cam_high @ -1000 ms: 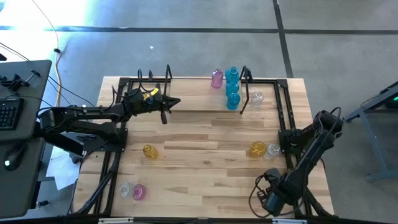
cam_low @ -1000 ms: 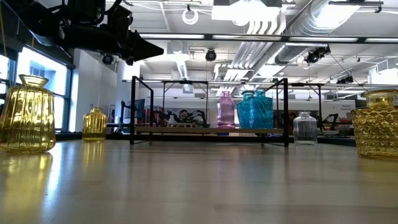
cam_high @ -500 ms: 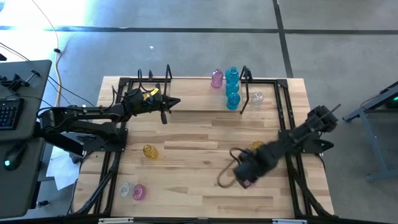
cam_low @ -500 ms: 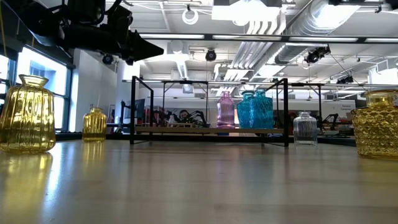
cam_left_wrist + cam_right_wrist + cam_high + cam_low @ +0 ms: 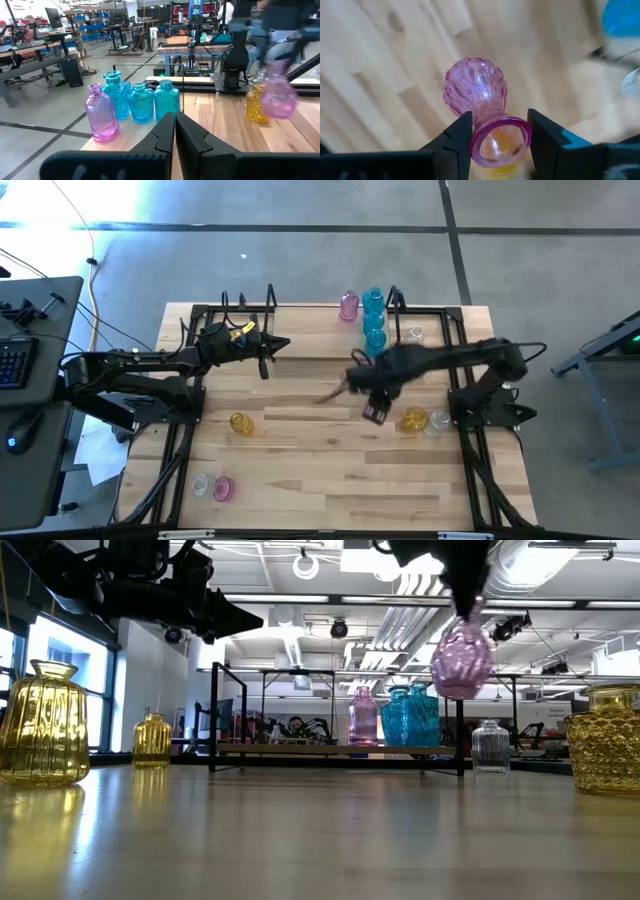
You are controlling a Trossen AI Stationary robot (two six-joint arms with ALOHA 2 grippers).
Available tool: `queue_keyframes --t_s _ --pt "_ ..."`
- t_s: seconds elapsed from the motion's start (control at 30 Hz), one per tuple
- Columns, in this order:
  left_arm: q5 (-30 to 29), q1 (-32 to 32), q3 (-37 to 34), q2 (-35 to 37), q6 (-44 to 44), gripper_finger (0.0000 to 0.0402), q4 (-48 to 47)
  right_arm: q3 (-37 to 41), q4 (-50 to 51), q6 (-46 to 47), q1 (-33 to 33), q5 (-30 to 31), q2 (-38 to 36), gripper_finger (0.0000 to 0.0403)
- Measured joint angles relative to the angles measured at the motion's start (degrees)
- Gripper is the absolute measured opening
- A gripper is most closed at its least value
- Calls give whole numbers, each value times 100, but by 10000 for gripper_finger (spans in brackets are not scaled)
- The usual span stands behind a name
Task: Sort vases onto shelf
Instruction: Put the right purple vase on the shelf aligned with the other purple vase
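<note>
Right wrist view shows the right gripper [image 5: 500, 132] with its two fingers closed on the neck of a pink vase [image 5: 476, 92], just under the rim. In the high view this vase [image 5: 374, 412] is in the air over the middle of the table, a little right of centre of the frame, below the shelf [image 5: 300, 358] and just left of an amber vase [image 5: 415, 420]. In the low view it hangs at the upper right of the frame, mouth up in the jaws and round body down, so its long axis is about vertical, perhaps a little tilted.

The left gripper [image 5: 268, 350] waits over the shelf board, at the upper left part of the table, with its jaws shut and holding nothing.

I judge the step to be carrying the pink vase to the shelf. To do it well, the arm should keep the vase high enough to pass over the black rods, keep the axis upright, and lower it beside the other pink vase [image 5: 348, 305] at the upper centre without touching the cyan vases [image 5: 374, 320]. The grip is only on the thin neck, so a fast swing could make the body sway.
</note>
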State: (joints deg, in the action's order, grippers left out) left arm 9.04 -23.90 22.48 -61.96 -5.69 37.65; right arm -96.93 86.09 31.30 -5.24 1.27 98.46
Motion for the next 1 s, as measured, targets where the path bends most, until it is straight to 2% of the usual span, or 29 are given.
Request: queue_keyframes --t_s 0.1,0.23,0.53,0.83,1.0 --pt "-8 -2 0 1 -13 5 -2 -648 386 -922 419 234 366 124" --pt "-44 -4 0 1 -52 5 -12 -1540 383 -2008 904 315 819 125" --pt "-59 -7 0 0 -55 5 -26 -3131 390 -3906 1706 667 1730 125" --pt "-61 -7 0 0 -55 5 -24 -3509 393 -5328 2318 1493 2167 125" --pt "-61 -7 0 1 -55 5 -22 -3503 377 -5789 2671 1522 2338 125"
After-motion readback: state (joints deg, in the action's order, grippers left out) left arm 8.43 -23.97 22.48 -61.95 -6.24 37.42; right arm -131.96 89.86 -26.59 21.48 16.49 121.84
